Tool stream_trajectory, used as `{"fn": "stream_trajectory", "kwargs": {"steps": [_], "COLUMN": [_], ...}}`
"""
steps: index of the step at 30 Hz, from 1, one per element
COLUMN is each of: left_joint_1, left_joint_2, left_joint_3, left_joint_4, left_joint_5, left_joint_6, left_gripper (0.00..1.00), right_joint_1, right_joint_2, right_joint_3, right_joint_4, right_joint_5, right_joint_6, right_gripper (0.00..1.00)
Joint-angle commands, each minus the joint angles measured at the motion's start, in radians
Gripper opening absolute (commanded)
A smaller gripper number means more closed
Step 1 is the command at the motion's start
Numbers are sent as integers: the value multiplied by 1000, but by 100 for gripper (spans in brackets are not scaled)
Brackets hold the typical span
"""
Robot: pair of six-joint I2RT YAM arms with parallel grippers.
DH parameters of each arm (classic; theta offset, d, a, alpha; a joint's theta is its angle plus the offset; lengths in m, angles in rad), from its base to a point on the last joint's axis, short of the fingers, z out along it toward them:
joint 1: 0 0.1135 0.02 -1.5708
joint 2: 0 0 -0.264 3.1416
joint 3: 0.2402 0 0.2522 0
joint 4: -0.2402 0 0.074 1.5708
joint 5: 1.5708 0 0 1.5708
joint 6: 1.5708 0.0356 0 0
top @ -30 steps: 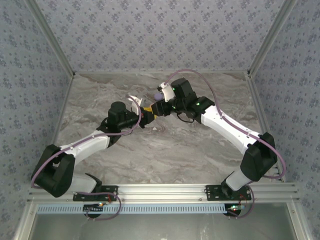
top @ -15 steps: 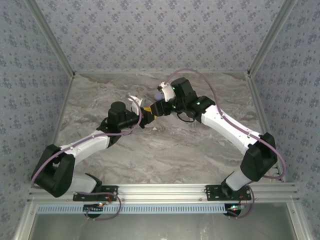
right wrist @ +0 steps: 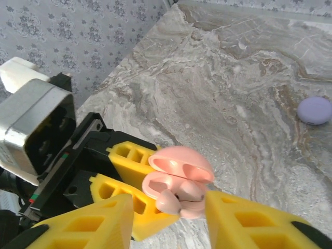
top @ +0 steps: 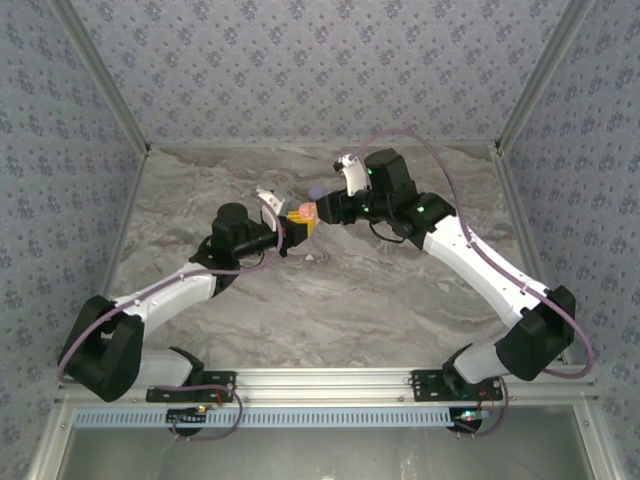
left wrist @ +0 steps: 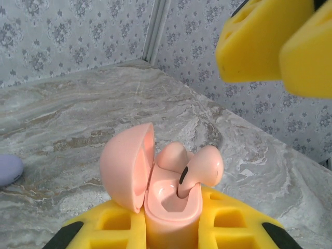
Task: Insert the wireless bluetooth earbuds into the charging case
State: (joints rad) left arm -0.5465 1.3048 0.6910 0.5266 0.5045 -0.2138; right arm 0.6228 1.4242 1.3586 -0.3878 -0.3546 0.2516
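Left hand (left wrist: 174, 233): clenched on the lower body of the one pink charging case (left wrist: 174, 207), a yellow pad on each side. It holds the case off the worktop (top: 400, 290), over the far half and about midway between the left and right edges. The case's long axis runs out from the fingertips, and its lid (left wrist: 127, 166) is hinged open to one side.

Two pinkish earbuds sit at the case mouth. The front earbud (left wrist: 202, 168) has its stem pointing down into its socket and its bulb raised and tilted away from the lid. The rear earbud (left wrist: 171, 155) lies lower, with only its rounded top visible.

Right hand (right wrist: 171, 228): fingers part-open and closing, grasping nothing. It is just beyond the case and clear of it.

One lilac rounded object (right wrist: 314, 110) lies on the worktop farther toward the far edge.
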Motion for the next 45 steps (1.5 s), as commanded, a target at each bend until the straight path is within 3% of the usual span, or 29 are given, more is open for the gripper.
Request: {"fn": "stream_trajectory", "kwargs": {"steps": [1,6,10,45], "left_joint_1": [-6,-6,-6,-12], "left_joint_2": [-40,-55,-58,-27], "left_joint_3": [-1,-4,-5,39], "left_joint_4": [44,65,78,39], "left_joint_5": [9,2,3,42], "left_joint_6": [58,64,65,86], "left_gripper": [7,7,7,7], "right_joint_1": [-13,-16,-15,29], "right_joint_2": [-23,-20,-12,81], "right_joint_3": [-15,-23,-23,87], "right_joint_4": [-39,-52,-56,-92], "right_joint_5": [19,-2,-21,-145], "right_joint_6": [11,6,3,-43], "right_gripper": [33,21,18,18]}}
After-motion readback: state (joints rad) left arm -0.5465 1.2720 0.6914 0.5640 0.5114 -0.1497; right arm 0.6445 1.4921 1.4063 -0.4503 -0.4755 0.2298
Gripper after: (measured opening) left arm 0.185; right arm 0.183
